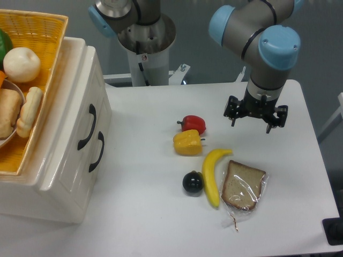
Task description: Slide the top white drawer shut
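Top white drawer [80,115], glossy cream plastic with a curved black handle, sits flush in the small chest [59,176] at the table's [150,225] left edge, above the lower drawer [86,163]. A woven yellow basket [40,32] rests on top. Well to the right, the gripper [256,116] hangs over the tabletop with its jaws spread, holding nothing. Nearby lie a smooth banana [211,174] and plastic-wrapped bread [244,187]. No writing is readable.
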